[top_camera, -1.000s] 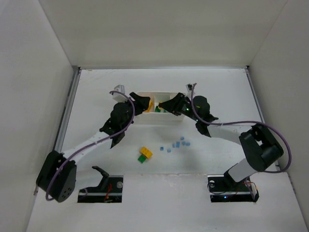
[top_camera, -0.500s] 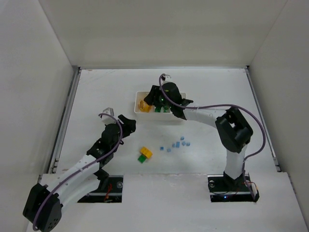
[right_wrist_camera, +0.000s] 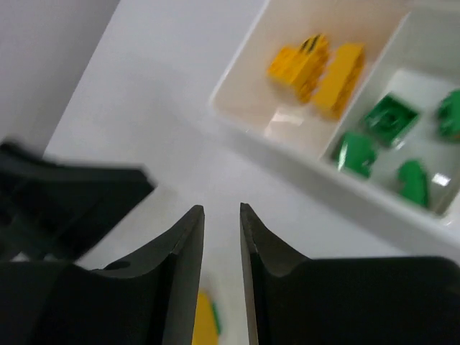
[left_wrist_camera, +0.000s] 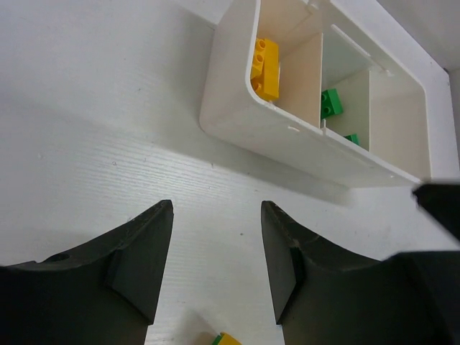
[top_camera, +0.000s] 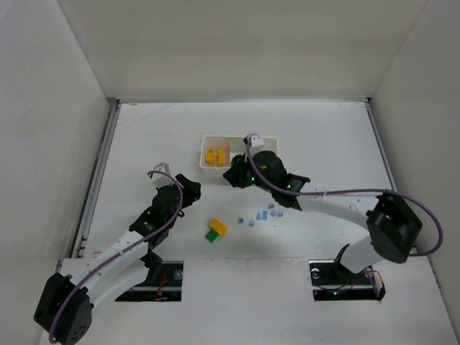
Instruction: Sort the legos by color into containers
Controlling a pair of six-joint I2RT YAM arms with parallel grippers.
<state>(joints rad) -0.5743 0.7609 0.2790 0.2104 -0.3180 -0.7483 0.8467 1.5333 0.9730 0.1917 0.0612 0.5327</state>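
Sorting partly done: tray (top_camera: 209, 171) holds yellow and green bricks, joined pair (top_camera: 215, 230) and blue bits (top_camera: 263, 215) remain; left gripper (left_wrist_camera: 215, 269) spread, right gripper (right_wrist_camera: 222, 237) nearly closed, both empty.

Tray (top_camera: 203, 152): white walls and white dividers. Left compartment (left_wrist_camera: 302, 72): yellow bricks (left_wrist_camera: 266, 68), one showing dark markings in the right wrist view. Middle compartment (right_wrist_camera: 420, 100): green bricks (right_wrist_camera: 388, 115).

Table (top_camera: 144, 136): white, with a faint fine grain in the left wrist view. Loose on it: one joined brick pair (top_camera: 215, 230), yellow on top, green beneath, and a scatter of light blue pieces (top_camera: 263, 215).

Left gripper (left_wrist_camera: 212, 273) and right gripper (right_wrist_camera: 221, 259): black. Arm links: white and black. Cables (top_camera: 345, 192): purple. Enclosure walls: off-white.
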